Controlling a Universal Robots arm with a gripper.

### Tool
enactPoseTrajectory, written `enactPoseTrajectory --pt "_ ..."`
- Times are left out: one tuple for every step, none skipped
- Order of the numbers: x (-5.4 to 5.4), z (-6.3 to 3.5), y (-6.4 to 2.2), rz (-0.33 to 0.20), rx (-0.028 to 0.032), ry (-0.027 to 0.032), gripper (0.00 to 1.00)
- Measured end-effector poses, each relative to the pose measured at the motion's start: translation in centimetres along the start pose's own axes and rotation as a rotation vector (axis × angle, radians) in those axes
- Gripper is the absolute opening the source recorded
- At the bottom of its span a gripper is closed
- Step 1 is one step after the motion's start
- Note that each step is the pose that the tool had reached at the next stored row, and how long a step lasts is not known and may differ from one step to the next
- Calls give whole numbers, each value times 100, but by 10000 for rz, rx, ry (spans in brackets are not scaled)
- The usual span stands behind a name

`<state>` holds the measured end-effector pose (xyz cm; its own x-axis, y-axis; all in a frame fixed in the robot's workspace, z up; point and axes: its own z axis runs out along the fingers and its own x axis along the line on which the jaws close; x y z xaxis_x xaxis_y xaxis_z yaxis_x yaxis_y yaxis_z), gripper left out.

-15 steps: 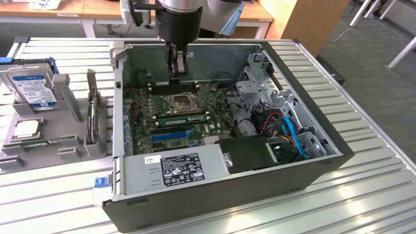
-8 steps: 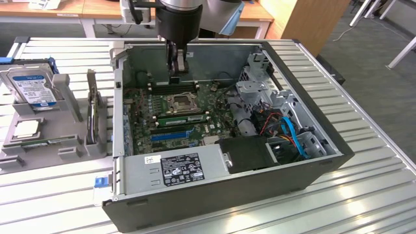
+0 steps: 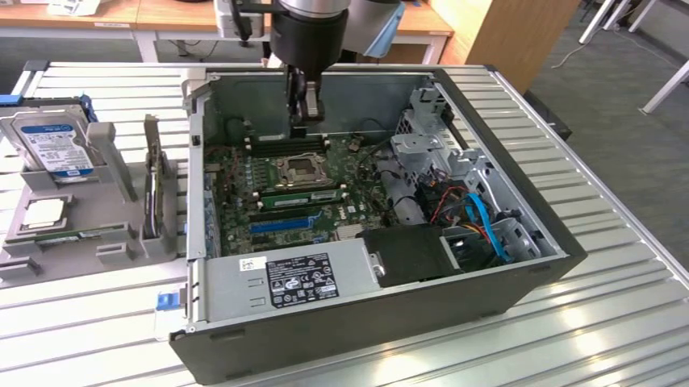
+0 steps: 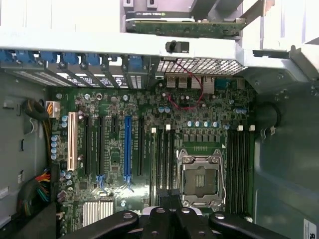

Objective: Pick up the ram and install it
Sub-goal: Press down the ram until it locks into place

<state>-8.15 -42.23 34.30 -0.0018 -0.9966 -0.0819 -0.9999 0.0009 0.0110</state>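
Hanging inside the open computer case (image 3: 506, 266), the pincer (image 3: 306, 118), fingers pressed together and gripping nothing that can be made out. Poised well above the memory slots (image 3: 289, 145) on the near side of the bare processor socket (image 3: 298, 170). Lying flat in the slots on the near side of that socket, a long green ram (image 3: 302, 196), apart from the pincer. Whether another stick sits in the far slots: cannot tell.

Seen from the wrist view, the black fingers (image 4: 172, 211) closed together at the frame's edge, over the motherboard (image 4: 199, 107), next to the processor socket (image 4: 200, 179). Flanking the socket, two banks of dark memory slots (image 4: 164, 157); farther off, a blue expansion slot (image 4: 127, 149) and a white one (image 4: 72, 142).

Standing outside the case toward the exterior view's left, on the slatted metal desk (image 3: 603, 322), a grey holder (image 3: 113, 242). Propped upright in it, a blue-labelled silver hard drive (image 3: 48, 145); beside that, a dark expansion card (image 3: 154, 181) set on edge. Lying low in the holder's front part, a processor chip (image 3: 41, 213).

Filling the case's near corner, the grey power supply (image 3: 290, 278) with its black label, and to its right a bundle of blue and orange cables (image 3: 485, 222).
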Motion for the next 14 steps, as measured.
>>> enactPoseTrajectory --pt "0 0 -23 0 -1 -1 10" --pt "0 0 -45 -1 -2 0 10" --pt "0 -1 -65 0 -3 0 10" --pt "0 -1 -85 2 -4 0 10" --pt "0 -1 -103 1 -5 0 10" --pt "0 -1 -122 1 -6 0 10" --pt "0 -2 -141 1 -7 0 10" --pt "0 -2 -159 0 -8 0 10" --pt "0 -2 -177 0 -9 0 10" --pt "0 -2 -190 1 -10 0 10" --pt "0 -2 -197 1 -10 0 10" --pt "0 -2 -198 2 -10 0 10" --pt "0 -2 -198 1 -10 0 10" --pt "0 -2 -198 2 -9 0 10"
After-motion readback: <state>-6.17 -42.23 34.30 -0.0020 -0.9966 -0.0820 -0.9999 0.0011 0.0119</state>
